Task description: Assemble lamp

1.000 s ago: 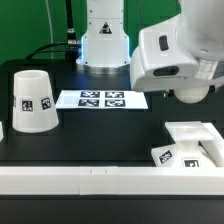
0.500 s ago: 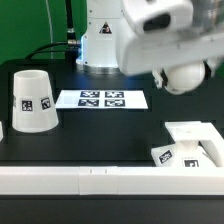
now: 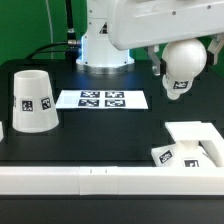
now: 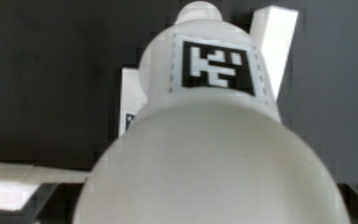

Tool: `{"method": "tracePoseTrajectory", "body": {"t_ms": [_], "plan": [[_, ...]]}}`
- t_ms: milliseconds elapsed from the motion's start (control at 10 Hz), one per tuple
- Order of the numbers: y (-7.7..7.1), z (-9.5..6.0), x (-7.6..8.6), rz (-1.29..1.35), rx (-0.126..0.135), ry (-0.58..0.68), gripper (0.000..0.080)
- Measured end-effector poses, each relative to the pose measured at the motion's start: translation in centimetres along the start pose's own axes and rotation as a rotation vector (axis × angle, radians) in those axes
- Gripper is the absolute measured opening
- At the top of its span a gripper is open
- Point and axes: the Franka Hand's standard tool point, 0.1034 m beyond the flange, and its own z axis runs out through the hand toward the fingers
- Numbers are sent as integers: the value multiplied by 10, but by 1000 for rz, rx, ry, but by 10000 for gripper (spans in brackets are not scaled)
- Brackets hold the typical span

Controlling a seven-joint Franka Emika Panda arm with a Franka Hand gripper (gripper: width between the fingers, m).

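My gripper (image 3: 187, 50) is shut on the white round-headed bulb (image 3: 183, 68) and holds it in the air at the exterior view's upper right, well above the table. The bulb fills the wrist view (image 4: 202, 130), its square tag facing the camera, and my finger tips show at either side of it. The flat square stepped base (image 3: 192, 133) lies on the table below the bulb, at the front right. The tapered shade (image 3: 33, 100) stands mouth down at the exterior view's left, far from the gripper.
The marker board (image 3: 100, 99) lies flat in the middle of the black table. A white rail-like border wall (image 3: 90, 180) runs along the front edge. The robot's white pedestal (image 3: 104, 45) stands at the back.
The arm has lifted and turned. The bulb, partly hidden behind the hand before, now hangs in plain view in the gripper, higher above the base. The shade and base have not moved.
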Motion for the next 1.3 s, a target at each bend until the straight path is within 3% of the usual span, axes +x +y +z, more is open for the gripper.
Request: {"method": "tracePoseTrajectory", "body": {"t_ms": [200, 400, 500, 700, 1000, 1300], "plan": [[13, -8, 15, -75, -39, 157, 579], [13, -17, 28, -91, -81, 323, 579], [18, -15, 27, -94, -97, 383, 579], [16, -11, 24, -93, -94, 369, 579], [-7, -4, 33, -146, -107, 421, 579], [-4, -4, 32, -138, -107, 419, 579]]}}
